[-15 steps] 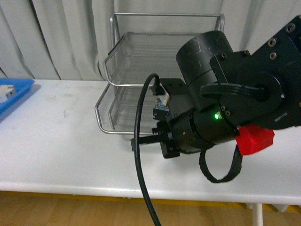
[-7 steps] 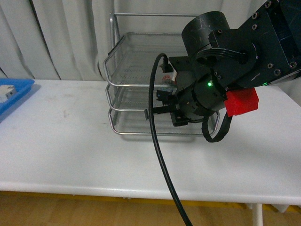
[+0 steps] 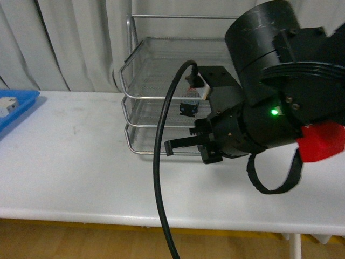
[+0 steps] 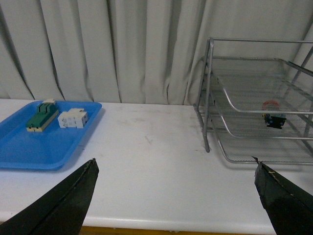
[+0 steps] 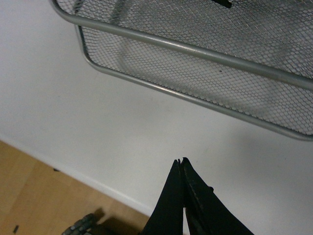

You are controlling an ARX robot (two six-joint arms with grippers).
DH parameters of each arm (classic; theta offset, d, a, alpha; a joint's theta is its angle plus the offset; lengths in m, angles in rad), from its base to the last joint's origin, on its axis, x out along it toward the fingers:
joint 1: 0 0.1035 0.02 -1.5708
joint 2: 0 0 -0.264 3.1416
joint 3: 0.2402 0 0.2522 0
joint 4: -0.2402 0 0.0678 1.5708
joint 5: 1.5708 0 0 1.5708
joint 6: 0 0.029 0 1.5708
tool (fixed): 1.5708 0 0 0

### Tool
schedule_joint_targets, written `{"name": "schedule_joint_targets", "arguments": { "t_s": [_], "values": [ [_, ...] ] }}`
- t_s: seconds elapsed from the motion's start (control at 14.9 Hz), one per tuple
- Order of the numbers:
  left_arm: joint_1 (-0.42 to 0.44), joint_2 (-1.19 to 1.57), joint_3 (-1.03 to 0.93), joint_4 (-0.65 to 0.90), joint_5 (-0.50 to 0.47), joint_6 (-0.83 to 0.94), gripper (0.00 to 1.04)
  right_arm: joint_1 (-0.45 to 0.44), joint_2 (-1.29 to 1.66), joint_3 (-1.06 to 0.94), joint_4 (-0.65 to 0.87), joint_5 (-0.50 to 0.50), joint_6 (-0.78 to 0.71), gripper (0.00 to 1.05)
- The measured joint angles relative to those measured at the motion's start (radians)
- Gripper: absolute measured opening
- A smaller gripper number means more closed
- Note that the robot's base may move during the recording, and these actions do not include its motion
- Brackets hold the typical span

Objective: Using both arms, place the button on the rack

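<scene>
Standing at the back of the table [image 4: 146,161], the rack [image 4: 210,93] held the button [image 4: 274,120] on its middle tier, apart from both grippers. Right gripper [image 5: 180,162] was pinched closed on nothing, outside the tier's front rail; left gripper [image 4: 173,183] was spread wide, empty. Best retreat, I judged: straight back, cable [image 3: 161,162] clear of the rails.
</scene>
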Motion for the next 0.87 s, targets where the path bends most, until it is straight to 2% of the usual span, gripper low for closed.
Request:
{"name": "schedule_joint_targets", "arguments": {
  "t_s": [0.13,0.27,0.4,0.67,0.74,0.81,0.87],
  "values": [
    [0.000,0.000,0.000,0.000,0.000,0.000,0.98,-0.021,-0.124,-0.126,0.067,-0.042,0.037,0.02],
    [0.000,0.000,0.000,0.000,0.000,0.000,0.98,-0.085,-0.274,-0.265,0.156,-0.063,0.077,0.02],
    [0.000,0.000,0.000,0.000,0.000,0.000,0.98,-0.209,-0.425,-0.394,0.227,-0.068,0.106,0.02],
    [0.000,0.000,0.000,0.000,0.000,0.000,0.98,-0.468,-0.655,-0.509,0.245,-0.097,0.110,0.02],
    [0.000,0.000,0.000,0.000,0.000,0.000,0.98,-0.526,-0.679,-0.566,0.460,-0.061,0.055,0.02],
    [0.000,0.000,0.000,0.001,0.000,0.000,0.98,-0.574,-0.727,-0.645,0.592,-0.070,-0.006,0.02],
    [0.000,0.000,0.000,0.000,0.000,0.000,0.98,-0.606,-0.819,-0.723,0.600,-0.098,-0.050,0.02]
  ]
}}
